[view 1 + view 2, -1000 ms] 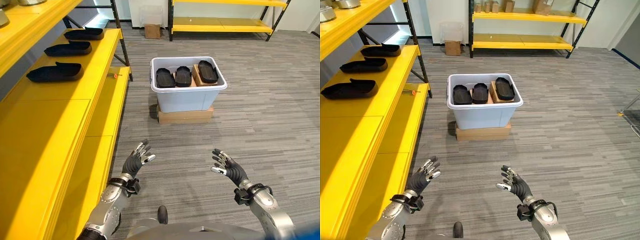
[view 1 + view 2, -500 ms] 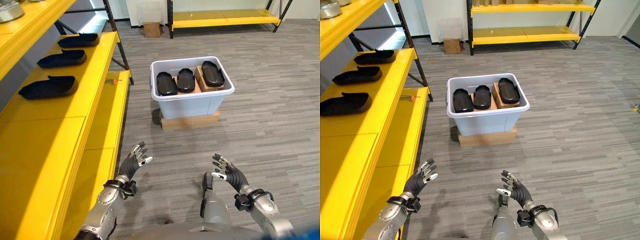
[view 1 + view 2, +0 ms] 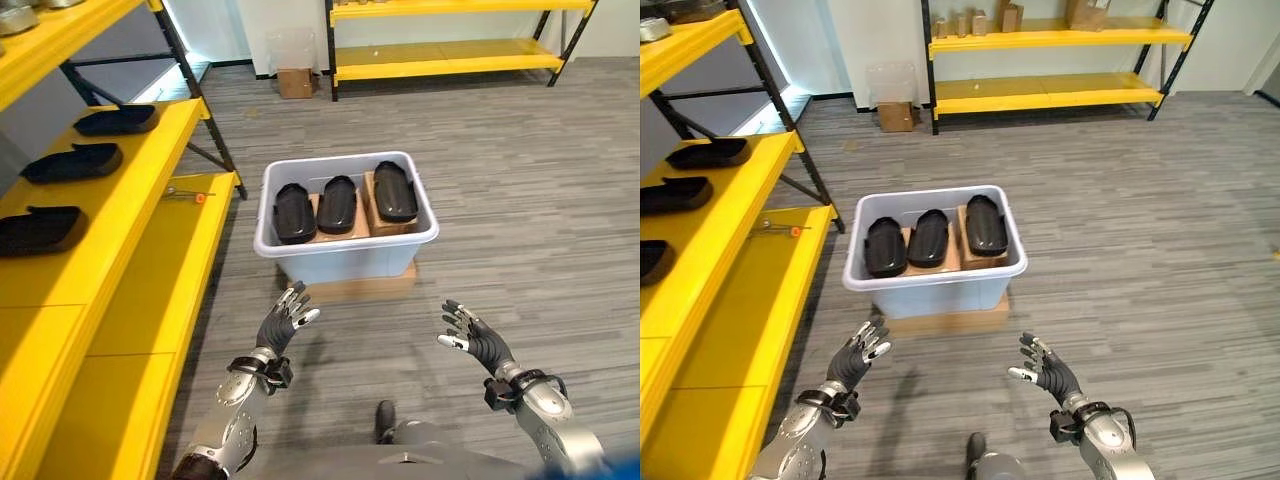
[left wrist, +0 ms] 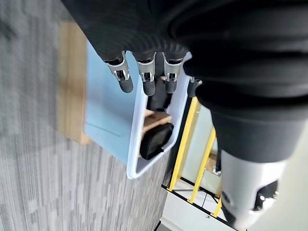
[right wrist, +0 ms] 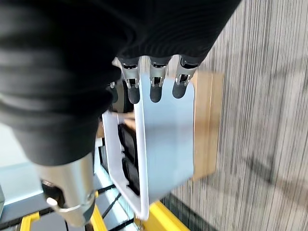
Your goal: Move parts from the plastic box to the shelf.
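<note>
- reaching with both palms out, the left hand (image 3: 284,322) and right hand (image 3: 474,339) hover empty, fingers spread, low and short of the plastic box (image 3: 345,252).
- three black parts (image 3: 337,204) lie side by side inside the box, which sits on a flat cardboard box (image 3: 352,288) on the floor.
- each part looks rigid, smooth and light; gripping across its long sides seems safest.
- the yellow shelf (image 3: 140,255), to the robot's left, already holds similar parts.

The cardboard base (image 3: 350,287) is largely concealed beneath the plastic box (image 3: 345,255). The nearest part (image 3: 35,230) on the shelf (image 3: 110,260) is cut off by the frame edge.
</note>
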{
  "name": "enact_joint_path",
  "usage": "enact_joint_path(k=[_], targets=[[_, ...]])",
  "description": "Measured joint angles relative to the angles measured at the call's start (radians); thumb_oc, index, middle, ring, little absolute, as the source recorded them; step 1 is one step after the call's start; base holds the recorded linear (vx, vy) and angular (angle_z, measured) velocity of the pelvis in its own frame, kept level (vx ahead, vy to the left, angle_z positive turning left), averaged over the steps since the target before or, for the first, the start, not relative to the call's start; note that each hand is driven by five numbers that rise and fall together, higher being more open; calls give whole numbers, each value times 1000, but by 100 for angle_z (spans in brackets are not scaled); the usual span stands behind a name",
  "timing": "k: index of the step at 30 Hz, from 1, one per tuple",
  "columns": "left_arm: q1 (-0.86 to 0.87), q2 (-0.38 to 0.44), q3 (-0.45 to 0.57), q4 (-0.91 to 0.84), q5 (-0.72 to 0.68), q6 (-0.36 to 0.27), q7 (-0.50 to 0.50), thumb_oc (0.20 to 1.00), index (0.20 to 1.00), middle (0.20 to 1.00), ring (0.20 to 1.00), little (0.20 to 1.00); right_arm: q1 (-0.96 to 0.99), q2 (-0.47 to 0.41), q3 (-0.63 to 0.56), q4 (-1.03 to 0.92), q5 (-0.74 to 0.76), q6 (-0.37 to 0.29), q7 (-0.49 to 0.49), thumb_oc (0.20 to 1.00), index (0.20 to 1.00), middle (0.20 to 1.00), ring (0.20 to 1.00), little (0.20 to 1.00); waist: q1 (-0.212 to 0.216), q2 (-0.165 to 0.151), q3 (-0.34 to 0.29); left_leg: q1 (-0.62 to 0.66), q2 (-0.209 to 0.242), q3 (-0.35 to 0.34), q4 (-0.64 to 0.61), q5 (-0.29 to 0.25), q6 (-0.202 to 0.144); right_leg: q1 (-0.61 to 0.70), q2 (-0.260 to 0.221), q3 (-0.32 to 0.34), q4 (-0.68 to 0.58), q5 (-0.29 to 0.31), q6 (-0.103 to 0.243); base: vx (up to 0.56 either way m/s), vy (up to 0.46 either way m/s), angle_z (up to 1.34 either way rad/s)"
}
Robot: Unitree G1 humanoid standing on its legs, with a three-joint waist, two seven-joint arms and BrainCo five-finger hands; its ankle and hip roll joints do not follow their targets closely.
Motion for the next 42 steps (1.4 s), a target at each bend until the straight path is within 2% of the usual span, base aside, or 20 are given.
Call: enact_joint_path(k=[2, 3, 4, 7, 10, 11, 15, 17, 20, 22, 26, 29, 30, 31, 33, 35, 37, 39, 41, 42], targets=[[3, 9, 0, -11, -1, 4, -1, 1000, 1000, 1000, 1000, 1000, 2, -5, -3, -1, 0, 1, -5, 1000, 1000, 1000, 1000, 1000, -1, -23, 16, -104, -19, 29, 88, -51, 25, 17, 3, 11, -14, -25, -25, 226, -53, 9], [1, 11, 4, -24, -6, 1, 0, 1000, 1000, 1000, 1000, 1000, -7, 3, -13, -2, 3, 2, -20, 1000, 1000, 1000, 1000, 1000, 43, -70, 48, -160, -64, 133, -32, -132, 47, 43, -17, 47, -58, -1, 13, 261, 49, -25], [19, 11, 4, -24, -14, 3, 0, 1000, 1000, 1000, 1000, 1000, -9, 1, -13, -2, 5, 0, -20, 1000, 1000, 1000, 1000, 1000, 54, -69, 49, -169, -72, 175, -174, -133, 47, 67, -11, 56, -98, 10, 34, 295, 88, -48], [46, 10, 2, -12, -17, 5, 1, 1000, 1000, 1000, 1000, 1000, -22, 2, -11, 2, 9, -6, -23, 1000, 1000, 1000, 1000, 1000, 67, -15, 47, -150, -50, 192, -631, -61, 30, 145, 49, 40, -168, 6, 45, 353, 131, -24], [42, 14, 4, -12, -17, 3, 1, 1000, 1000, 1000, 1000, 1000, -5, -2, -6, 12, 7, -5, -22, 1000, 1000, 1000, 1000, 1000, 80, 24, 43, -124, -61, 137, -854, 24, 31, 201, 76, 68, -159, -19, 25, 281, 118, -32], [46, 14, 4, -13, -17, 2, 0, 1000, 1000, 1000, 1000, 1000, 7, -2, -7, 11, 6, -5, -19, 1000, 1000, 1000, 1000, 1000, 75, 32, 39, -121, -70, 138, -796, 37, 48, 230, 79, 86, -158, -35, 37, 459, 225, -52], [33, 15, 5, -29, -17, 2, -1, 1000, 1000, 1000, 1000, 1000, 35, -2, -12, -2, 6, -4, -17, 1000, 1000, 1000, 1000, 1000, 67, 27, 14, -49, -119, 181, -814, 52, 75, 251, 57, 124, -161, -71, 75, 279, 166, -28], [36, 17, 7, -32, -17, 2, 0, 1000, 1000, 1000, 1000, 1000, 36, 9, -7, -2, 6, 1, -12, 1000, 1000, 1000, 1000, 1000, 57, 22, 6, 18, -157, 213, -869, 71, 149, 260, 24, 126, -128, -102, 121, 167, 118, -14], [30, 31, 4, -35, -17, 2, 1, 1000, 1000, 1000, 1000, 1000, 35, 13, 1, -5, 6, 1, -1, 1000, 1000, 1000, 1000, 1000, 49, 9, 1, 38, -193, 212, -866, 37, 191, 231, -26, 132, -25, -150, 178, 154, 125, 11], [21, 61, 9, -40, -17, 2, 2, 1000, 1000, 1000, 1000, 1000, 30, 14, -3, -26, 6, 0, 2, 1000, 1000, 1000, 1000, 1000, 53, -7, -10, 42, -243, 216, -855, 3, 211, 225, -78, 138, 9, -190, 194, 131, 115, 6], [15, 86, 11, -40, -17, 1, 2, 1000, 1000, 1000, 1000, 1000, 26, 13, -5, -30, -4, 1, 6, 1000, 1000, 1000, 1000, 1000, 67, 0, -9, 51, -274, 217, -851, -27, 231, 204, -110, 143, 72, -209, 218, 100, 100, 0], [17, 91, 10, -40, -16, 1, 2, 1000, 1000, 1000, 1000, 1000, 32, 13, -4, -30, -4, 1, 11, 1000, 1000, 1000, 1000, 1000, 69, 8, -11, 71, -275, 214, -842, -56, 239, 102, -127, 150, 328, -235, 231, 30, 115, -3], [16, 95, 8, -40, -15, 1, 3, 1000, 1000, 1000, 1000, 1000, 29, 13, -3, -30, -4, 1, 11, 1000, 1000, 1000, 1000, 1000, 64, 7, -10, 72, -280, 215, -842, -65, 246, -8, -147, 152, 534, -214, 237, 37, 122, 3], [15, 100, 5, -40, -15, 2, 3, 1000, 1000, 1000, 1000, 1000, 22, 13, -1, -31, -4, 1, 11, 1000, 1000, 1000, 1000, 1000, 56, 7, -7, 73, -284, 211, -842, -67, 250, -66, -161, 153, 630, -185, 241, 80, 105, 13], [17, 107, -4, -40, -13, 2, 3, 1000, 1000, 1000, 1000, 1000, 36, 12, 1, -32, -5, 2, 15, 1000, 1000, 1000, 1000, 1000, 40, 7, 3, 84, -290, 200, -828, -73, 282, -121, -180, 161, 723, -176, 245, 93, 27, 15], [15, 103, -9, -40, 6, 3, 3, 1000, 1000, 1000, 1000, 1000, 38, 12, 2, -32, -5, 5, 14, 1000, 1000, 1000, 1000, 1000, 21, 25, 20, 107, -285, 191, -831, -81, 283, -143, -211, 145, 662, -181, 233, 146, -38, 7], [6, 98, -8, -40, 7, 3, 2, 1000, 1000, 1000, 1000, 1000, 34, 12, 3, -34, -5, 5, 13, 1000, 1000, 1000, 1000, 1000, 19, 47, 37, 113, -267, 190, -830, -91, 271, -166, -228, 137, 449, -171, 233, 64, -44, -3], [11, 101, -7, -39, 7, 3, 2, 1000, 1000, 1000, 1000, 1000, 42, 13, 3, -37, -5, 5, 13, 1000, 1000, 1000, 1000, 1000, 16, 43, 43, 123, -263, 195, -830, -86, 260, -173, -248, 133, 315, -108, 238, 146, -134, 12], [29, 81, 26, -38, 5, 0, 1, 1000, 1000, 1000, 1000, 1000, 54, 10, 7, -33, -8, 5, 11, 1000, 1000, 1000, 1000, 1000, 26, 31, 42, 133, -247, 186, -806, -130, 216, -202, -264, 137, 240, -29, 294, 337, -318, -6], [30, 76, 31, -31, 4, 0, 7, 1000, 1000, 1000, 1000, 1000, 49, 13, -5, -55, -13, 5, 9, 1000, 1000, 1000, 1000, 1000, 23, 27, 40, 116, -237, 188, -789, -140, 212, -176, -261, 143, 108, -10, 309, 166, -172, -6]])
